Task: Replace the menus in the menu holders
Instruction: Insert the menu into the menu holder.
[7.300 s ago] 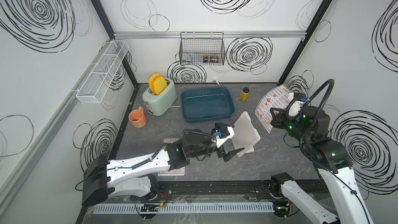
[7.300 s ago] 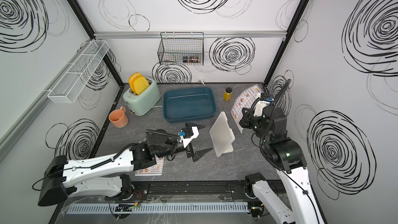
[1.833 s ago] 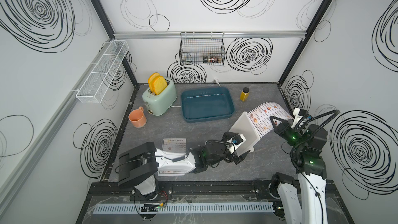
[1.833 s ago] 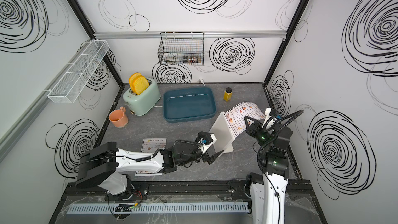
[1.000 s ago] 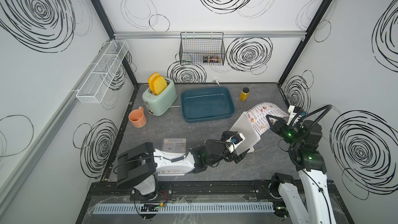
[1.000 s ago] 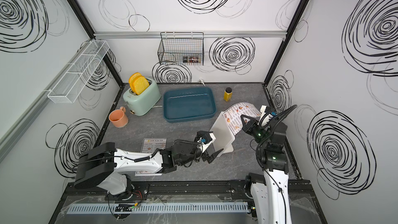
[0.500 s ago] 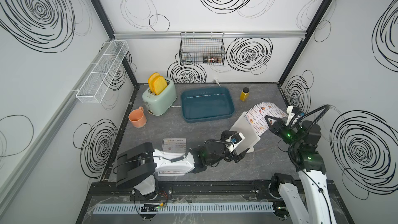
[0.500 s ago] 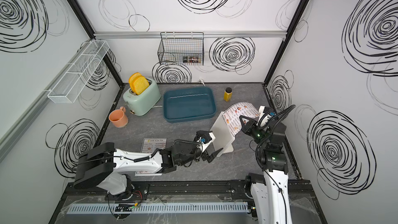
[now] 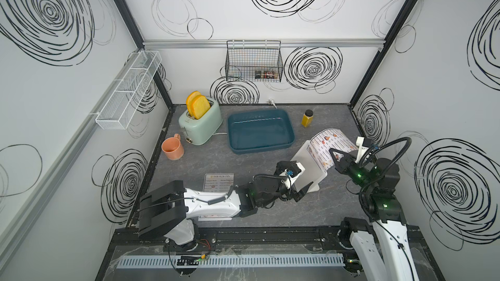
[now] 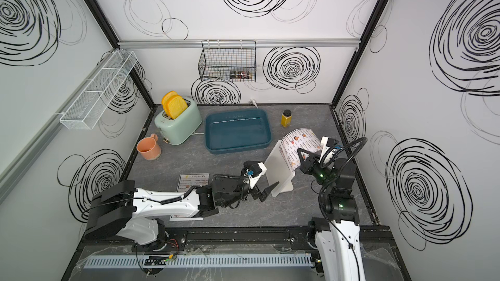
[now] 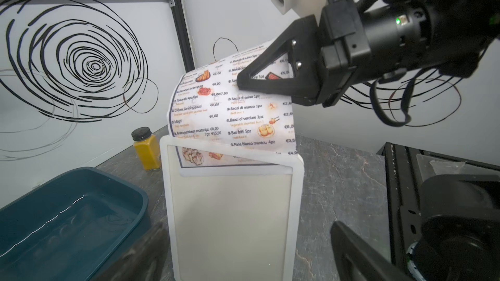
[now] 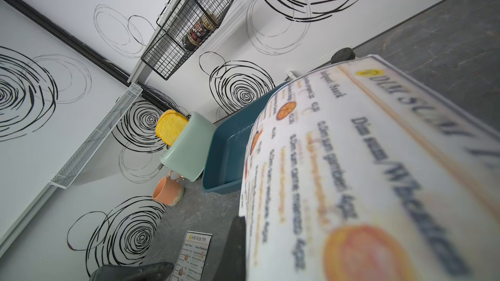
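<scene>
Left wrist view: right fingers [image 11: 284,91] pinch "Baozi di manzo" menu [image 11: 232,114]; left fingers [image 11: 357,250] spread.

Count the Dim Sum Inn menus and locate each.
2. The curled menu hangs from the right gripper, its bottom edge inside the white menu holder. The flat menu lies on the table, partly under the left arm.

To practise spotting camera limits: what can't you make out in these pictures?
- Flat menu: lower part hidden under the left arm, both top views.
- Held menu: nearest print blurred, too close, right wrist view.
- Basket contents: too small, both top views.
</scene>
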{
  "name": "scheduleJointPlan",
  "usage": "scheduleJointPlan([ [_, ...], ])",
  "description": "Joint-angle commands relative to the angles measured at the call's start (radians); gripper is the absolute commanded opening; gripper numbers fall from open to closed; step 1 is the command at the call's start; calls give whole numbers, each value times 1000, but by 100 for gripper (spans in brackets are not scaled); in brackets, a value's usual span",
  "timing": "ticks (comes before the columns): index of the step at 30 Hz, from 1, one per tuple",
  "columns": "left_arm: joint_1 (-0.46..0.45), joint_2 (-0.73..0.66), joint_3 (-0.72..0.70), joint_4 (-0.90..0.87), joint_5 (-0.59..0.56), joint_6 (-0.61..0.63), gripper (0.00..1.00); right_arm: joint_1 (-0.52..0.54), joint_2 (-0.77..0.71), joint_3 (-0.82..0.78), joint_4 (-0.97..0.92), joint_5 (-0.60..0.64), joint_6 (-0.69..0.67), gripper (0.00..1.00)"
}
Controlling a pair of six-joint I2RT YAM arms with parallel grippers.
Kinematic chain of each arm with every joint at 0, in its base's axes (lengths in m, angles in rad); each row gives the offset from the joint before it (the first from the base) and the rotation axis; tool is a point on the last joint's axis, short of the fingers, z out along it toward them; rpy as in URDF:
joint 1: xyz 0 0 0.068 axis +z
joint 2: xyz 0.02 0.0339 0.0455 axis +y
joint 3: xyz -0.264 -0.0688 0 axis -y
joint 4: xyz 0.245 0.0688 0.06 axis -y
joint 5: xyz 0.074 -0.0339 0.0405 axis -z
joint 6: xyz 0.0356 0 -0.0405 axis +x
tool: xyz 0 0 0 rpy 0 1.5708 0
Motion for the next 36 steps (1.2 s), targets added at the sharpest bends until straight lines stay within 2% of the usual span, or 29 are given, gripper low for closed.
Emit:
scheduleJointPlan([
  [1,1,-39,1,21,-26,-30,96,12,-22,-26,55,-19,-40,6],
  [16,4,-61,3,12,-56,-39,96,16,-63,-40,59,9,-79,18],
  [23,6,-66,0,9,-59,-37,96,16,-53,-41,75,15,-86,4],
  [36,7,-64,0,10,-68,-35,96,37,-67,-94,135,19,-56,4],
])
